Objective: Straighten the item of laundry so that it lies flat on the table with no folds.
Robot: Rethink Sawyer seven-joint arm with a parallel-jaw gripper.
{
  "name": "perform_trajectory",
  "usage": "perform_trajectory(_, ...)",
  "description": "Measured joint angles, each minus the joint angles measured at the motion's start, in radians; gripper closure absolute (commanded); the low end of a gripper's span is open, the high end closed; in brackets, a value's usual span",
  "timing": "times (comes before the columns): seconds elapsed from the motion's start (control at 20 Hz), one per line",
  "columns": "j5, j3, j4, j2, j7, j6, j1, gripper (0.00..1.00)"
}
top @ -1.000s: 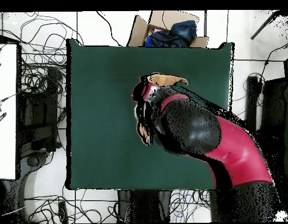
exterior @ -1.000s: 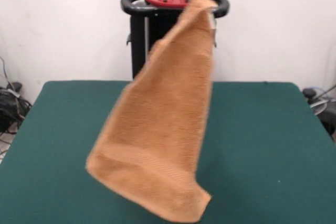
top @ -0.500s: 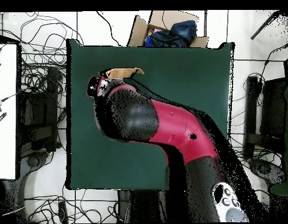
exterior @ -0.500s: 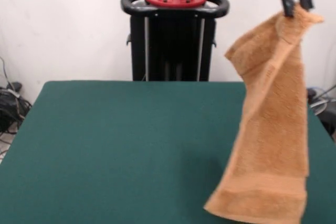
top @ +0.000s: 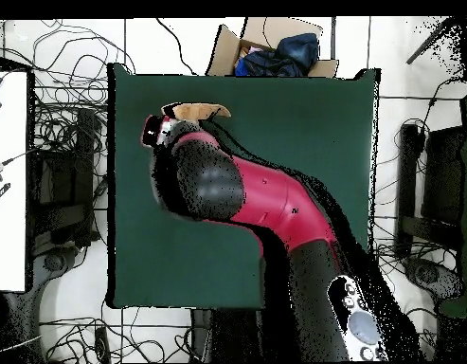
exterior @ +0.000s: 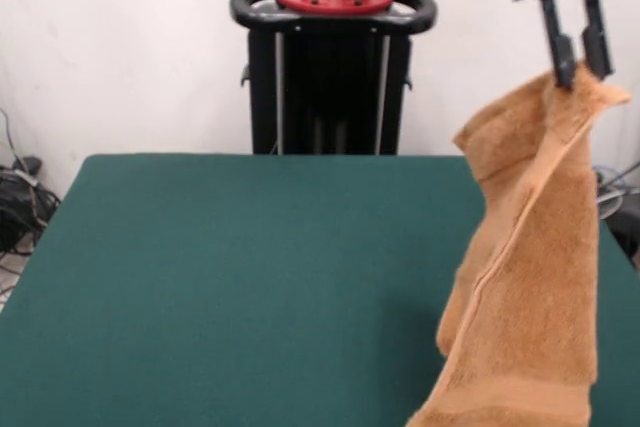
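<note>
Front view: at the upper right of the frame the gripper (exterior: 579, 69) pinches the top corner of the orange-tan towel (exterior: 535, 277), its two black fingers closed on the cloth. The towel hangs in long folds down to the lower right edge, in front of the green table (exterior: 230, 287).

Overhead view: the red arm (top: 265, 204) reaches toward the table's upper left; a sliver of towel (top: 201, 111) shows beyond its tip.
</note>
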Motion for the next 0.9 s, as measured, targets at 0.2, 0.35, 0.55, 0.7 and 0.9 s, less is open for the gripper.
perform_trajectory(0.2, 0.000, 0.031, 0.027, 0.028, 0.000, -0.104, -0.067, 1.00)
perform_trajectory(0.35, 0.000, 0.061, 0.043, 0.054, 0.000, -0.168, -0.124, 1.00)
perform_trajectory(0.55, -0.005, 0.112, 0.063, 0.103, 0.000, -0.243, -0.221, 1.00)
perform_trajectory(0.7, -0.034, 0.147, 0.080, 0.138, 0.000, -0.271, -0.285, 1.00)
perform_trajectory(0.9, -0.084, 0.175, 0.086, 0.178, 0.000, -0.280, -0.338, 1.00)
